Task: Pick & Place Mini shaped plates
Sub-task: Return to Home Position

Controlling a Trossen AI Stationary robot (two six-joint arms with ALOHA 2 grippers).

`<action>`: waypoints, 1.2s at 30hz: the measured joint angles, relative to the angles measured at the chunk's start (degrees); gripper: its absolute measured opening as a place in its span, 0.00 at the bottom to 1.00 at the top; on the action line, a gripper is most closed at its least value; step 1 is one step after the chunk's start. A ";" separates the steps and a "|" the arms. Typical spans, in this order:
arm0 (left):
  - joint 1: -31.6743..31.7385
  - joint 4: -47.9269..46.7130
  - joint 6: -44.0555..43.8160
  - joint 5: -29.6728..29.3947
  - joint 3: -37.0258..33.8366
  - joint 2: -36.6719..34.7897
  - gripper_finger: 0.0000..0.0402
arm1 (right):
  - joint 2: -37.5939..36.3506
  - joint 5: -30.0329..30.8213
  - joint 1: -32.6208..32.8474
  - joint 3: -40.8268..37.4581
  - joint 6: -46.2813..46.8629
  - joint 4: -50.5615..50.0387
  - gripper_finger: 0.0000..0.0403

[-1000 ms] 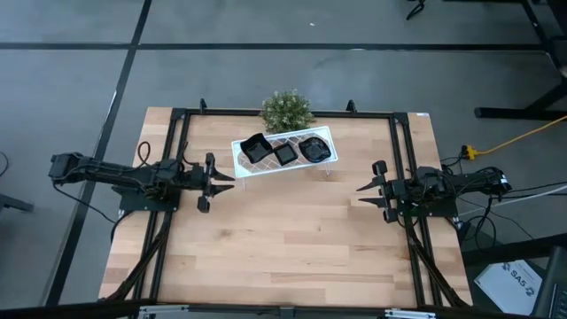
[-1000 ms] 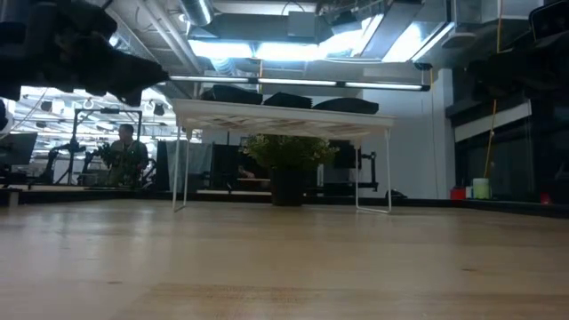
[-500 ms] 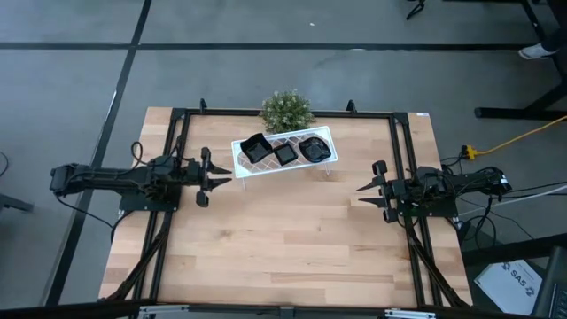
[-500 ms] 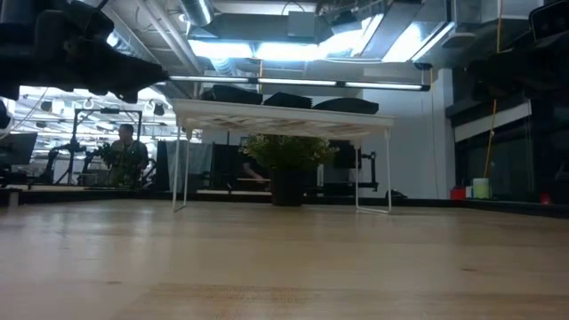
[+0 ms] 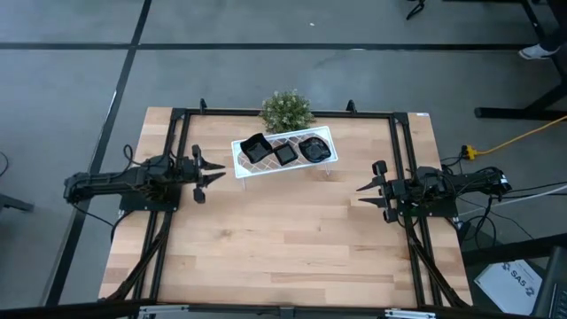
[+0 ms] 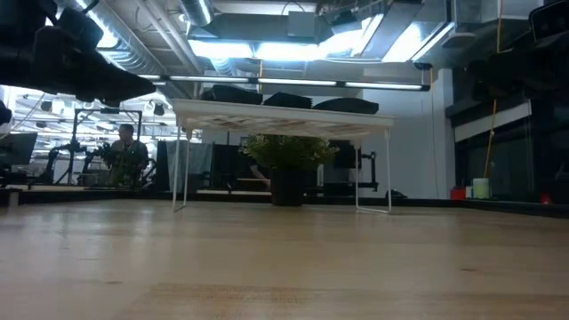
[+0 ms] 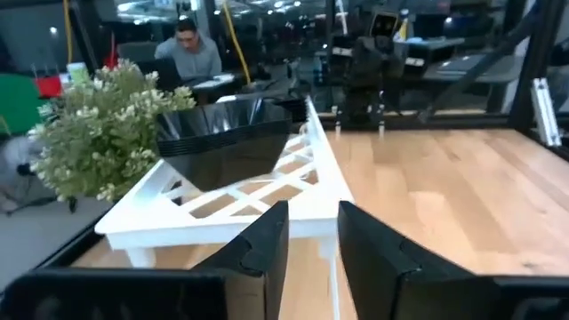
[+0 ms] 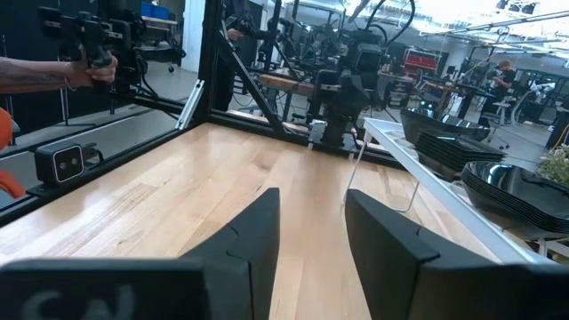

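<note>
Two dozen or so glossy black mini shaped plates (image 5: 285, 152) sit on top of the white lattice-patterned rectangular rack (image 5: 266, 167), which stands on thin legs at the far-centre of the light wooden table (image 5: 283, 248). The plates are sorted into 3 stacks in a row: leaf-like stack (image 5: 255, 149) at the rack's left end, square stack (image 5: 285, 154) in the middle, round stack (image 5: 314, 148) at the right end. No plate shows on the tabletop itself. The small green bushy plant (image 5: 286, 109) stands just behind the rack, at the table's far edge. The left gripper (image 5: 213, 174) hangs over the table's left side, near the rack's left end but apart from it, pointing twd it; its fingers (image 7: 258, 258) are a little spread w/ a narrow gap and nothing btwn them. The right gripper (image 5: 363, 194) is over the table's right side, well apart from the rack, pointing twd the table's middle; its fingers (image 8: 240, 249) are likewise parted w/ nothing btwn them. In the room beyond, a person (image 6: 127, 153) sits at a bench, and a hand (image 8: 84, 69) grips a dark device at the right wrist view's edge.
</note>
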 joint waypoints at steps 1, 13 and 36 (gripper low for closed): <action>0.00 -0.44 -0.36 0.13 0.04 -0.35 0.23 | 0.01 0.00 0.00 0.02 0.00 0.01 0.32; 0.09 -0.02 2.20 -3.41 0.07 -0.74 0.23 | 0.00 0.00 0.00 -0.01 0.00 0.01 0.32; 0.09 0.06 0.26 -3.42 0.07 -0.67 0.23 | 0.00 0.00 0.00 0.01 0.00 0.01 0.32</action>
